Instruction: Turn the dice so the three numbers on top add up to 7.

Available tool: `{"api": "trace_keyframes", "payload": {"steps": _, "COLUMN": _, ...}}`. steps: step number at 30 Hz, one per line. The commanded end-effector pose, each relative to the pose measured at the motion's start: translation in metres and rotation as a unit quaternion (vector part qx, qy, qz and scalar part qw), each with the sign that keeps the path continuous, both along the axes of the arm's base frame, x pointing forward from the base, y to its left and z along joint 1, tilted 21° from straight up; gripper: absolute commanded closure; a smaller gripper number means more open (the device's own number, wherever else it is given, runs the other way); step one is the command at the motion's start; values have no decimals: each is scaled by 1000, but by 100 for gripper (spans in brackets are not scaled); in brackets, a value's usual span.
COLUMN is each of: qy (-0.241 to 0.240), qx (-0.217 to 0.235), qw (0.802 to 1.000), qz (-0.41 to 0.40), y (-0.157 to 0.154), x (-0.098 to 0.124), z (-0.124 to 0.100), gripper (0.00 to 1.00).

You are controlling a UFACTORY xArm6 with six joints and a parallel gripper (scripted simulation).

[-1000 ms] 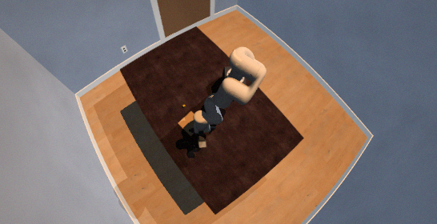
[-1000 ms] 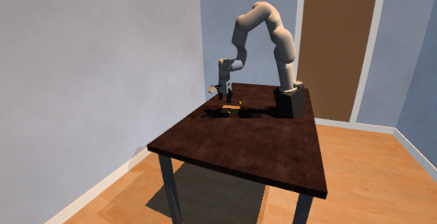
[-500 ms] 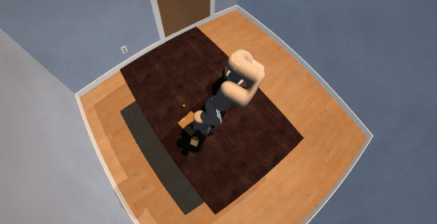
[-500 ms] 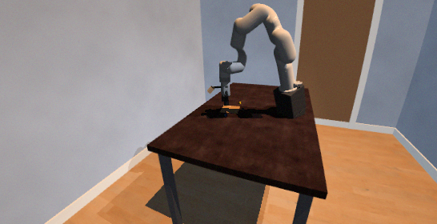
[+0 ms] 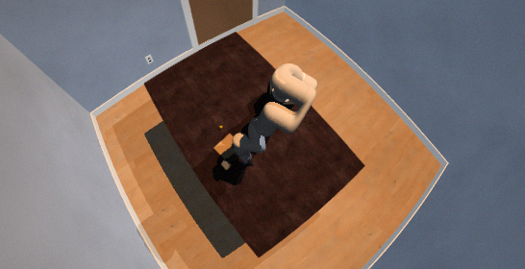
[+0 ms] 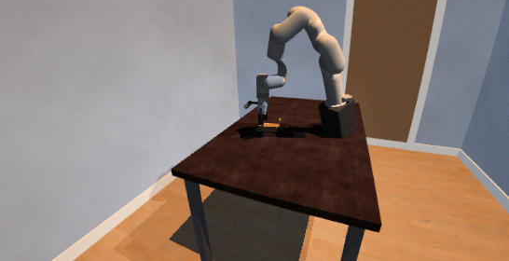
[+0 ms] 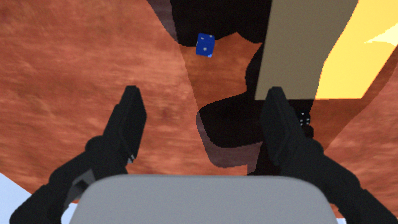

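My gripper (image 7: 203, 101) is open and empty, pointing down at the table just beside the mat; it also shows in the side view (image 6: 262, 119). The small tan mat (image 7: 310, 50) lies flat at the upper right of the wrist view, partly in the arm's shadow, and shows in the overhead view (image 5: 224, 144). A blue die (image 7: 205, 45) lies on the bare table, off the mat, ahead of the fingers. A black die (image 7: 304, 119) sits in shadow next to my right finger, just below the mat's edge. A yellow die (image 5: 220, 127) lies on the table, apart from the mat.
The arm's base block (image 6: 337, 119) stands at the far side of the dark wooden table. The table's left edge (image 5: 159, 132) is close to the mat. A wall stands to the left of the table.
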State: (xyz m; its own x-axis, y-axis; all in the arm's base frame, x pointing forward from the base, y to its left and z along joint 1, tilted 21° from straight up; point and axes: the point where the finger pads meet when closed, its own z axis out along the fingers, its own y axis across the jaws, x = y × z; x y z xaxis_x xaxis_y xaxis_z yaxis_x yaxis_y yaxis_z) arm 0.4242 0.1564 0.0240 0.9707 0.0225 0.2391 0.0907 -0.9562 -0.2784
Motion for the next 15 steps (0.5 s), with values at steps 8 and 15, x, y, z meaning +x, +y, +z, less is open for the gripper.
{"api": "trace_keyframes", "payload": {"steps": 8, "qy": 24, "qx": 8, "qw": 997, "qz": -67, "y": -1, "x": 1, "z": -4, "gripper": 69}}
{"api": "trace_keyframes", "payload": {"steps": 15, "qy": 24, "qx": 8, "qw": 997, "qz": -67, "y": -1, "x": 1, "z": -4, "gripper": 69}}
